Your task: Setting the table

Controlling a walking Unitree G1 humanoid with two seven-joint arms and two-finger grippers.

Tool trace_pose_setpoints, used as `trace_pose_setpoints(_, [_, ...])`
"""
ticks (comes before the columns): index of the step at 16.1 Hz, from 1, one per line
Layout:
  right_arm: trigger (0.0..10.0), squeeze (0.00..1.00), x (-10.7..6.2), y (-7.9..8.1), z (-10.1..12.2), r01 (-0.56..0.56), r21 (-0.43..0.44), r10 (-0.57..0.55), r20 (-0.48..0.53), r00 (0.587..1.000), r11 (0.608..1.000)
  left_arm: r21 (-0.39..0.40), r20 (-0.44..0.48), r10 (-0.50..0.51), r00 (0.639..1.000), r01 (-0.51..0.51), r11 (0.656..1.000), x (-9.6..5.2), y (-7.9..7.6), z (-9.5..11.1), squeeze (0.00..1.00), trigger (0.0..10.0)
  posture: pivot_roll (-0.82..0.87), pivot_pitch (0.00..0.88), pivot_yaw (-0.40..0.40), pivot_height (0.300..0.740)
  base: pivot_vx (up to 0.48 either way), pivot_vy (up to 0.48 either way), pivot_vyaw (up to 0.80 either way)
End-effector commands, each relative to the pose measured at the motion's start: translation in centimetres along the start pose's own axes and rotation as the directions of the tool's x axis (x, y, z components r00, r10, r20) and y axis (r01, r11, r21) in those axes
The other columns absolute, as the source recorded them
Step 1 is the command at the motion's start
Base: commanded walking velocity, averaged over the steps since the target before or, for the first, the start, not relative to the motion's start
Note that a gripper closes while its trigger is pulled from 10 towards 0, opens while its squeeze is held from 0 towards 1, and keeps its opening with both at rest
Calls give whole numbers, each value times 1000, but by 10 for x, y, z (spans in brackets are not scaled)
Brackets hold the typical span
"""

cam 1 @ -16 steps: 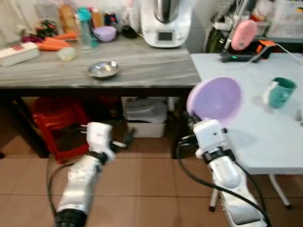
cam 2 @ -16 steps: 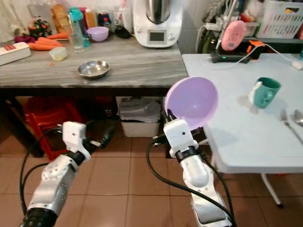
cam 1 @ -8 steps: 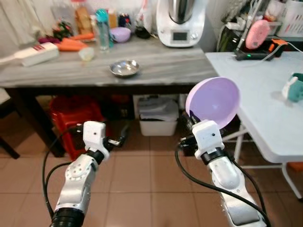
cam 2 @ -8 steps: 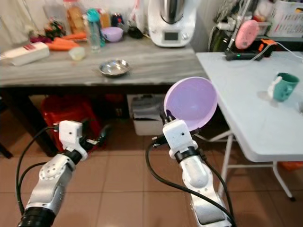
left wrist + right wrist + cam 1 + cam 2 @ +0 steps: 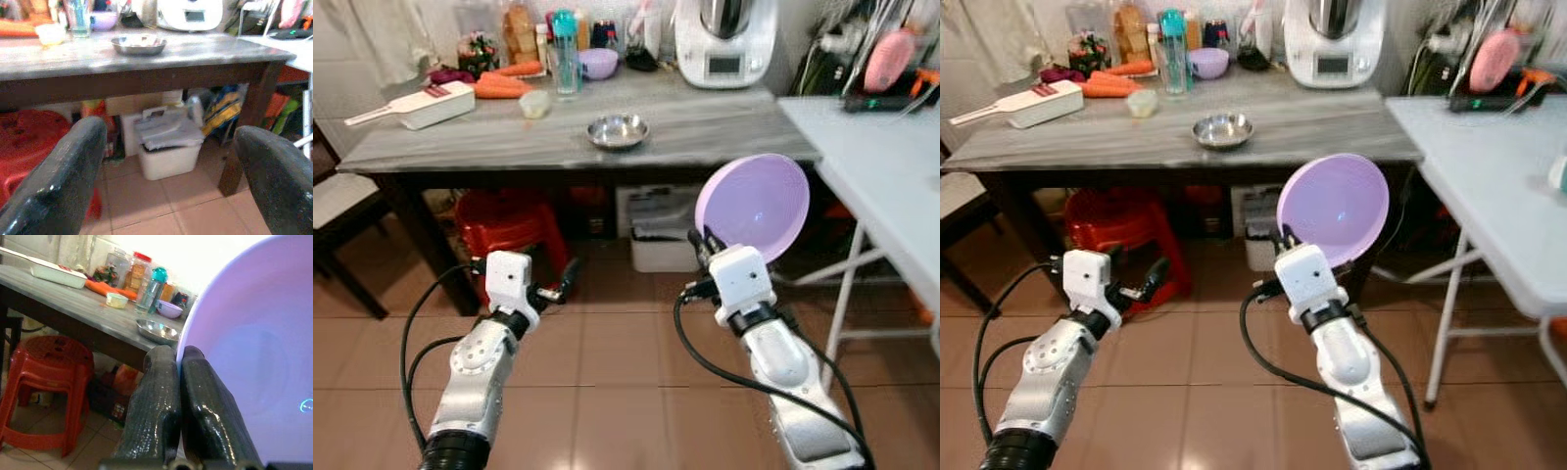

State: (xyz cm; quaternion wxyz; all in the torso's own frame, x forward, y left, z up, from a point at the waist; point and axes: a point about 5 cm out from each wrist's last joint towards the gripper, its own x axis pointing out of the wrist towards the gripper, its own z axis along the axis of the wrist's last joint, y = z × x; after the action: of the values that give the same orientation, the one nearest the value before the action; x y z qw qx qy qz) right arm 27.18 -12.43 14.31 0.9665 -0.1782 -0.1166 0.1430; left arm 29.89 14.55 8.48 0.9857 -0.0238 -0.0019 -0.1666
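A large purple bowl [image 5: 754, 206] stands tilted on edge in front of me, over the tiled floor. My right gripper [image 5: 699, 241] is shut on its lower rim; in the right wrist view the two fingers [image 5: 161, 396] pinch the bowl's rim [image 5: 254, 357] between them. My left gripper [image 5: 563, 279] is held low at the left, open, with nothing between its fingers [image 5: 63, 171]. The white folding table [image 5: 891, 166] runs along the right edge of the eye views.
A grey wooden counter [image 5: 705, 137] ahead carries a steel bowl [image 5: 618, 130], a small purple bowl [image 5: 598, 63], carrots [image 5: 504, 86], bottles and a white kitchen machine [image 5: 724, 39]. Under it sit a red stool [image 5: 509, 220] and a white box [image 5: 656, 245]. A dark chair [image 5: 342, 215] is at left.
The whole view has swung left and back: the counter sits further off and the white table with its green mug has slid out to the right. Both arms keep their pose.
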Motion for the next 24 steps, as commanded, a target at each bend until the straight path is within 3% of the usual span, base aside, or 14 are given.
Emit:
trace_pose_setpoints(1, [10000,0,2,-1,4,5,1,-5,23,1000,1000,37,2,37,999,-37,999,0,7,2,0,10000,21,0,24,740,0,0,0])
trace_pose_setpoints(6, [10000,0,-11,-11,-4,57,-7,-57,-8,998,998,99,21,157,987,-159,982,-14,28,3,0,10000,19,0,26,740,0,0,0])
trace_pose_setpoints(10, [10000,0,-10,-10,-3,51,-10,-51,1,999,999,84,13,118,993,-118,989,-13,17,-1,0,10000,16,0,31,740,67,0,639])
trace_pose_setpoints(19, [10000,0,-10,-10,-2,53,-11,-53,3,999,999,73,14,91,996,-92,993,-10,10,-1,0,10000,10,0,35,740,321,0,0])
trace_pose_setpoints(24, [10000,0,-10,-10,-2,64,-7,-64,7,998,998,77,16,74,997,-75,994,-6,8,0,0,10000,10,0,41,740,341,0,371])
